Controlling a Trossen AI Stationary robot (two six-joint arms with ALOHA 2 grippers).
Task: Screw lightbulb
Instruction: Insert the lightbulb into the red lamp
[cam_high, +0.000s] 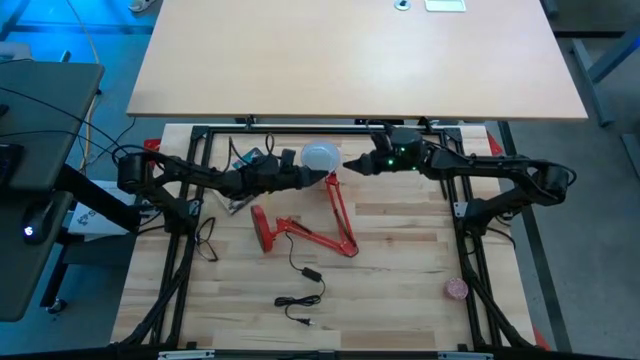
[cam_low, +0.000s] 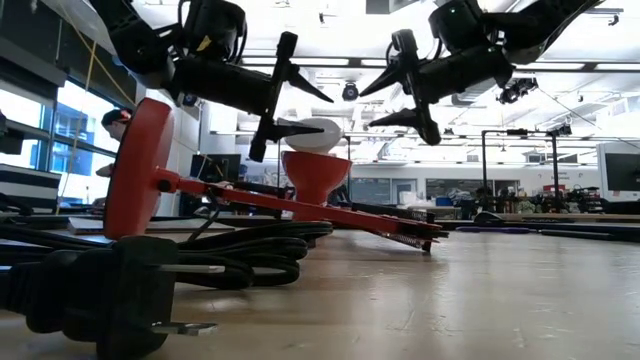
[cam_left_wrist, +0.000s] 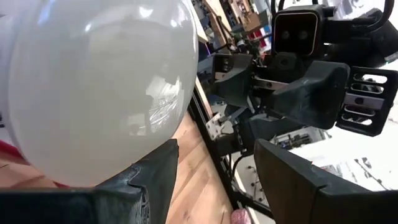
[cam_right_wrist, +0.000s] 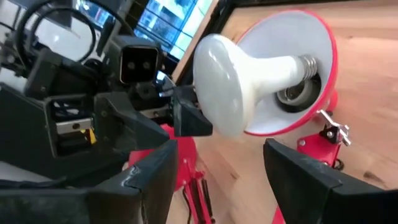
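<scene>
The left gripper (cam_high: 322, 179) is seen released, fingers spread, at the dome of the lightbulb (cam_right_wrist: 249, 81). One finger (cam_right_wrist: 189, 121) sits close against the dome's side, the other across from it; actual contact cannot be told. The right gripper (cam_high: 352, 163) is likewise spread, hovering just beside the bulb on the opposite side, gripping nothing. Neither gripper is clenched on the bulb.

The bulb is seen lying tilted, with its threaded metal base at the mouth of the socket (cam_right_wrist: 297, 94) inside the lamp shade (cam_right_wrist: 320, 43). Several threads show outside the socket, so the bulb is judged only started or merely resting there, not seated. Most of the screwing is judged left: regrasp, turn, repeat until the threads disappear.

The shade faces up from the red lamp (cam_high: 300, 235), which lies folded on the wooden table (cam_high: 400, 260). In the high view the bulb sits between the two grippers, nearer the left one. A black power cord (cam_high: 300, 290) trails toward the table's near edge, well apart from the bulb.
</scene>
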